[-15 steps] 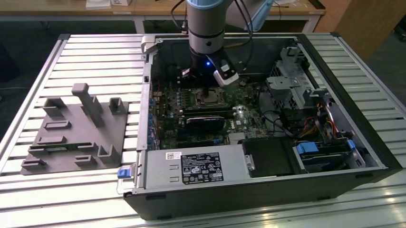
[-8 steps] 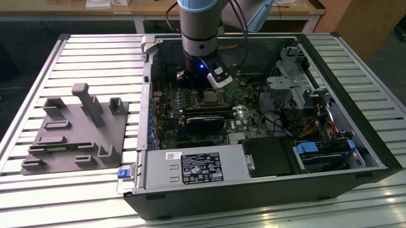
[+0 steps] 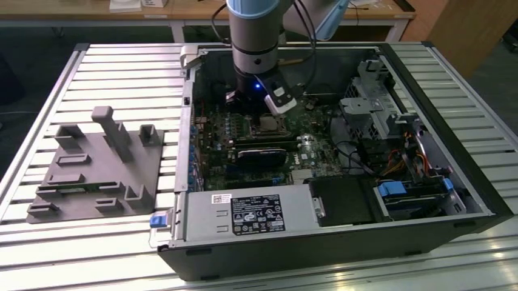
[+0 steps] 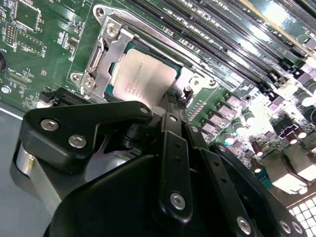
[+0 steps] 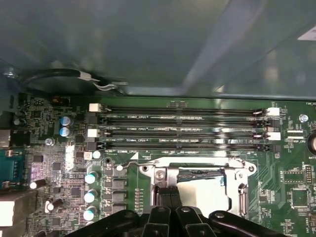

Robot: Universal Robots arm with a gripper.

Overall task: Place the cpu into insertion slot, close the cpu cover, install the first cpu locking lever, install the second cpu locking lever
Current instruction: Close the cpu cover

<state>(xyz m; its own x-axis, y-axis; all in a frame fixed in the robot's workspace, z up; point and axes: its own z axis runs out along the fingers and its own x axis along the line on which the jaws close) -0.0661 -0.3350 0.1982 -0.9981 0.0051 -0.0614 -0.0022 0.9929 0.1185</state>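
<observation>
The slatted tabletop (image 3: 121, 66) carries an open computer case (image 3: 324, 248), with a grey fixture block (image 3: 97, 170) beside it on the exterior view's left. The arm (image 3: 257, 36) reaches down into the case over the green motherboard (image 3: 212, 159).

Task status, as judged: the cpu (image 4: 140, 76) lies flat inside the insertion slot (image 3: 265, 126), so placement appears done. The cpu cover (image 4: 101, 57) appears lowered around it, the chip's top showing through the window. A thin metal bar (image 4: 153, 29) runs along one side of the socket and looks like a locking lever lying low. Whether either lever is latched cannot be told.

The gripper (image 4: 171, 106) sits at the cover's edge beside the cpu. Its fingers (image 5: 161, 197) are pressed together with no gap visible, and nothing can be seen between them.

The exterior view gives the case layout and the arm's position. The first wrist view adds the memory slots (image 5: 182, 129) beyond the socket. The second wrist view gives the closest look at the cover frame and its screws.
</observation>
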